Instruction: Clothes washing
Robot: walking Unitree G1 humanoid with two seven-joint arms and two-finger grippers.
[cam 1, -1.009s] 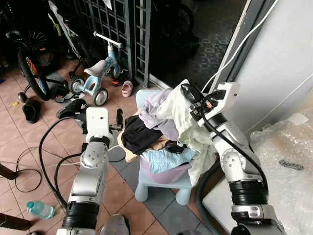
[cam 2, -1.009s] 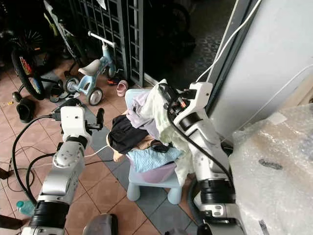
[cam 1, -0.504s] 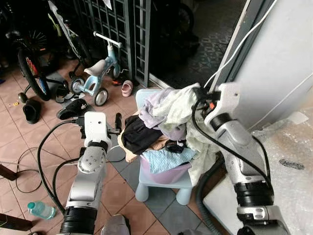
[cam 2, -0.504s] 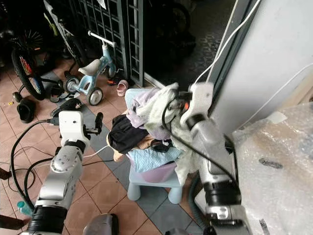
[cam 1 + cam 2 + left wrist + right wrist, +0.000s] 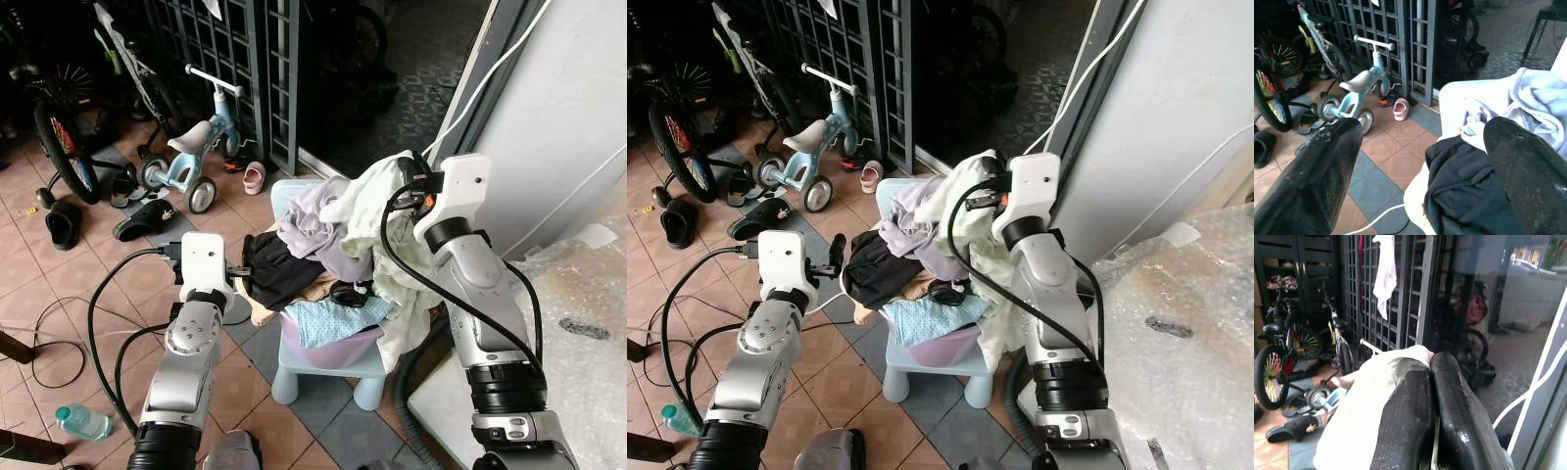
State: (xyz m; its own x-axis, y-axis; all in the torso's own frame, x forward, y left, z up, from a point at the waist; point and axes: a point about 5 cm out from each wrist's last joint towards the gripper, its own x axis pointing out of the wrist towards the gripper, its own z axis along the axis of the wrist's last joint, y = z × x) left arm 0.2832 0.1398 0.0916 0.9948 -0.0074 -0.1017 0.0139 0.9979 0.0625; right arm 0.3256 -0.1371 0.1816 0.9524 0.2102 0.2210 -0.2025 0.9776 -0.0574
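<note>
Terracotta floor tiles [image 5: 39, 264] cover the lower left, meeting grey patterned tiles [image 5: 411, 93] at the top centre. A dark metal grille gate [image 5: 235, 59] spans the upper left, with a bicycle [image 5: 59, 127], a pale blue balance bike [image 5: 196, 157], and scattered sandals [image 5: 61, 220] before it. A white wall [image 5: 558, 108] fills the upper right; bubble wrap [image 5: 578, 323] lies below it.

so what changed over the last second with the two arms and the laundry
The right hand, shut on the pale yellow-green garment, has moved back toward the wall, keeping it lifted above the pile. The left hand, open, has moved in toward the black garment at the pile's edge. The purple laundry basket on the light blue stool stayed put.
</note>
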